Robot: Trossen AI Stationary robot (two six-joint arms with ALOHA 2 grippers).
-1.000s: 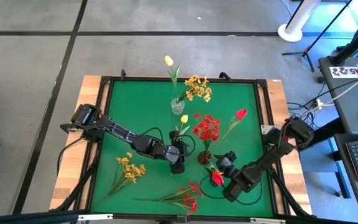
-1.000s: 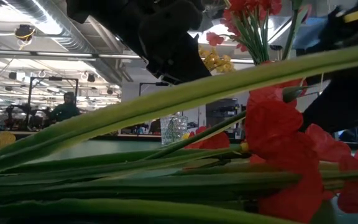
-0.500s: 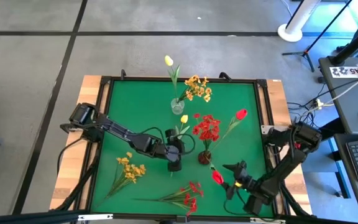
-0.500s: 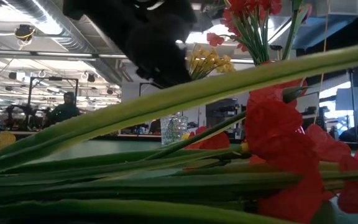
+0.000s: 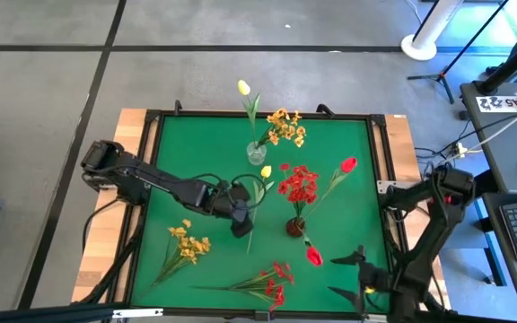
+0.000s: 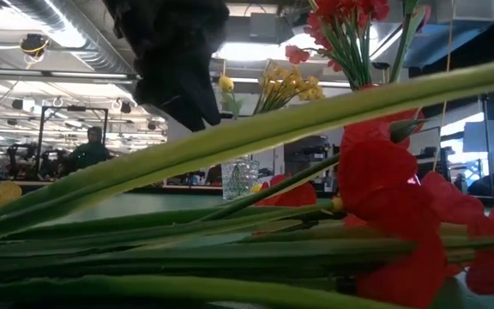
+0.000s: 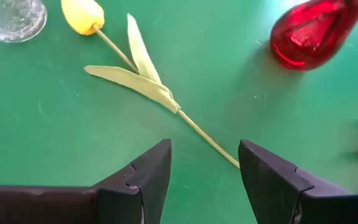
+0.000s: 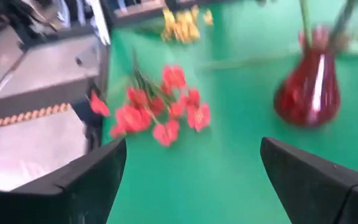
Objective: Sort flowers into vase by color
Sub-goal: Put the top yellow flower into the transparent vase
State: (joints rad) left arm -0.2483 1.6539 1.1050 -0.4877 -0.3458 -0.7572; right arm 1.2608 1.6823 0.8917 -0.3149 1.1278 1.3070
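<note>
A yellow tulip [image 5: 265, 170] lies flat on the green mat, with its stem running toward the near edge. My left gripper [image 7: 204, 165] hovers open over the stem's lower end [image 7: 219, 148], one finger on each side, touching nothing. A clear vase [image 5: 256, 152] holds a yellow tulip and a yellow spray. A red vase [image 5: 295, 226] holds a red spray and a red tulip. Another red tulip bloom [image 5: 313, 256] sits just near-right of the red vase. My right gripper [image 5: 348, 276] is open near the near right corner, holding nothing.
A yellow spray [image 5: 187, 242] lies on the mat's near left part. A red spray [image 5: 272, 283] lies by the near edge, and its stems fill the low view's foreground. The mat's raised frame [image 5: 380, 179] borders the work area. Bare mat shows on the far left.
My right gripper has drawn back from the red tulip by the red vase toward the near right corner; the bloom stayed in place. My left gripper has shifted a little toward the table's left, uncovering the lower end of the yellow tulip's stem.
</note>
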